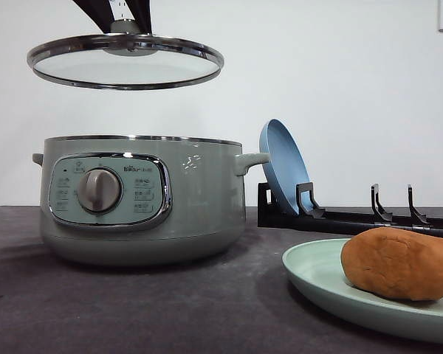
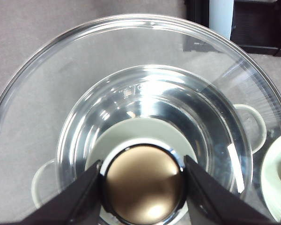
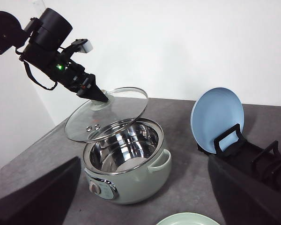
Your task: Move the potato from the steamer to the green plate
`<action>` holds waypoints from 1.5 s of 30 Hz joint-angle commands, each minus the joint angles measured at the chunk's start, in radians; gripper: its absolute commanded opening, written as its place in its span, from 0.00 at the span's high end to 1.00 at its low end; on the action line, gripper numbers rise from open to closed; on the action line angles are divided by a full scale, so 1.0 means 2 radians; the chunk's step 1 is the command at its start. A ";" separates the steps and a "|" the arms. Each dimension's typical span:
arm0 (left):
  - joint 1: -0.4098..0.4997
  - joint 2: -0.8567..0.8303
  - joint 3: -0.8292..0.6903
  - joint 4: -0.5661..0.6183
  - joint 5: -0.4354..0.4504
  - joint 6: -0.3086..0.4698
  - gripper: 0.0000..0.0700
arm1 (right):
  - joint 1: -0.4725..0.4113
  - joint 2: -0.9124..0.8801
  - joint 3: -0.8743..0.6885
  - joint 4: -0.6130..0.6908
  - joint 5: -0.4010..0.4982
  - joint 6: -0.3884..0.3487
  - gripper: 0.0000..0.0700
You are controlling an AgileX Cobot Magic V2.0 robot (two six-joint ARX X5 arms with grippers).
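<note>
Orange-brown and matte, the potato [image 1: 400,262] sits lumpy on the glossy mint green plate [image 1: 317,276], nearest the front camera and well off to the side of the left gripper [image 2: 143,183]. That pincer is pinching the lid's bronze knob [image 2: 144,185], holding the glass lid [image 1: 125,62] high over the open sage steamer [image 1: 144,199], whose steel bowl looks bare. Risk now: smooth round knob, heavy glass; a slack grip or a tilted descent could clip the rim. Right gripper [image 3: 140,197]: dark fingers spread wide, holding nothing. Farther back, blue plate [image 1: 282,168] upright in its black rack [image 1: 354,220].
</note>
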 commanded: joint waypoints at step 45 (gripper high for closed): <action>-0.029 0.053 -0.067 0.056 0.001 0.005 0.99 | 0.002 0.002 0.009 -0.049 0.002 -0.044 0.22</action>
